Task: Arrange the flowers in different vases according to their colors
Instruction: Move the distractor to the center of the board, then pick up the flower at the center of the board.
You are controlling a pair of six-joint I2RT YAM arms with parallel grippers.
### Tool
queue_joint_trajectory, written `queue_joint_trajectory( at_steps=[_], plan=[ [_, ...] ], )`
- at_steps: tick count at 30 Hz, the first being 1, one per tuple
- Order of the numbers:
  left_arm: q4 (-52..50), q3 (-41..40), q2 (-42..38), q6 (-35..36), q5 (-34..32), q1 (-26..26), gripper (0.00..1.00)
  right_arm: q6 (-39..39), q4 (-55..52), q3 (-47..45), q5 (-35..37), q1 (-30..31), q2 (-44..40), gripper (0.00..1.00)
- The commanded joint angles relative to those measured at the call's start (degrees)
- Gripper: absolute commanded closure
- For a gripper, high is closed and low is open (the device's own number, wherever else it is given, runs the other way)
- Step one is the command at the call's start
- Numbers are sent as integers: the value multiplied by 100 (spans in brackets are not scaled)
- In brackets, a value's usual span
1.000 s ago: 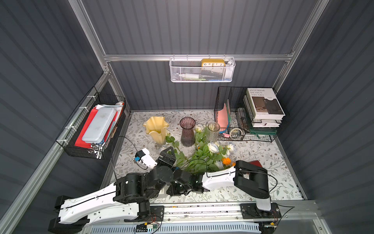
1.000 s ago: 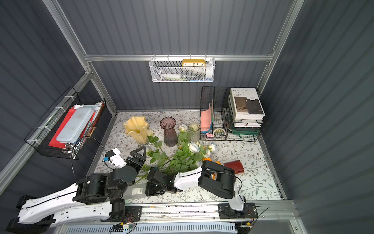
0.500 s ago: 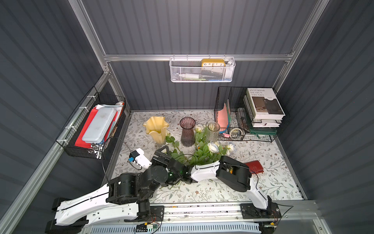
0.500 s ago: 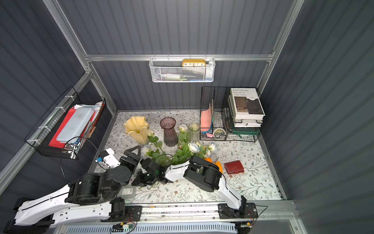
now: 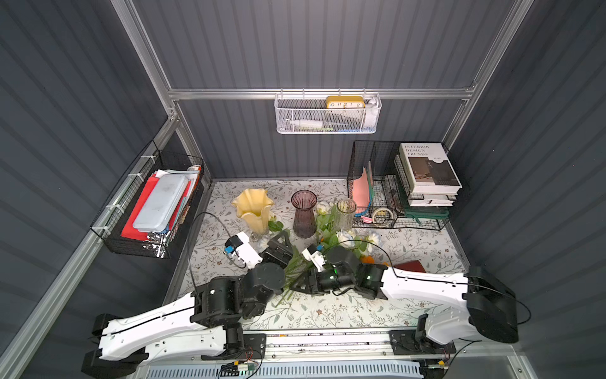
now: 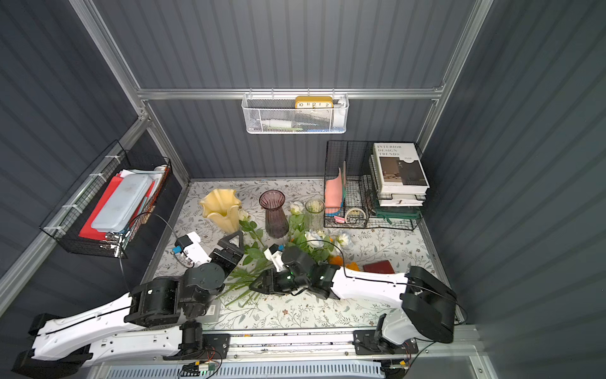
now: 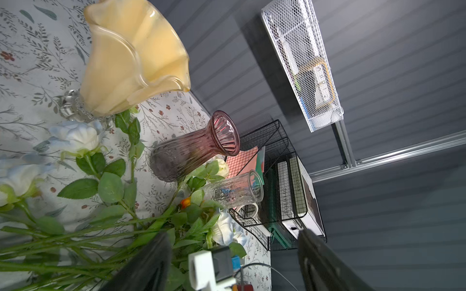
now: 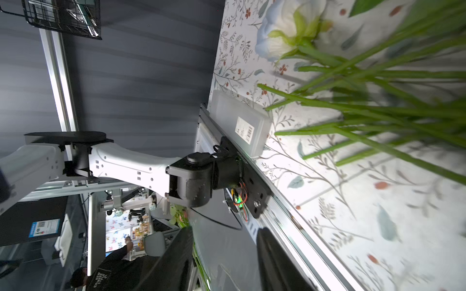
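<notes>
Now left pincer (image 7: pixel 232 235) and right pincer (image 8: pixel 225 230) both gape, clamping nothing, beside three vases (image 5: pixel 252 206) (image 5: pixel 304 216) (image 5: pixel 345 213).

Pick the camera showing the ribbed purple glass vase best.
Left wrist view: the ribbed purple glass vase looks close, ribs and rim clear. Both top views show the vase small, from above. Right wrist view misses it.

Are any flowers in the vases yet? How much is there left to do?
Done: nothing yet. The yellow vase, purple vase and clear vase all stand empty.
In hand: nothing is held. The left end effector and right end effector are both open, raised above the heap of flowers on the table.
Left: every flower needs sorting by colour into a vase.
</notes>
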Motion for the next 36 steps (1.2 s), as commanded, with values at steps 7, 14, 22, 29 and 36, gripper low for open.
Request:
queue_joint_trajectory(
  at_steps=[7, 14, 22, 29, 36],
  plan=[
    [2101, -378, 1197, 2426, 3289, 2295, 18, -1106, -4051, -312, 1735, -1131, -2342, 52],
    [2905, -530, 1892, 3427, 4396, 2410, 19, -1053, -4245, -855, 1729, -1556, -3130, 52],
    [3046, -1327, 1184, 2941, 4309, 2668, 22, -1671, -3138, -844, 509, -1335, -2194, 55],
    [3042, -1202, 1655, 3377, 4781, 2731, 26, -1610, -3269, -374, 1249, -1258, -1524, 55],
    [2992, -1229, 2199, 3411, 5205, 2987, 41, -1597, -3411, -499, 1285, -1543, -1857, 55]
  ],
)
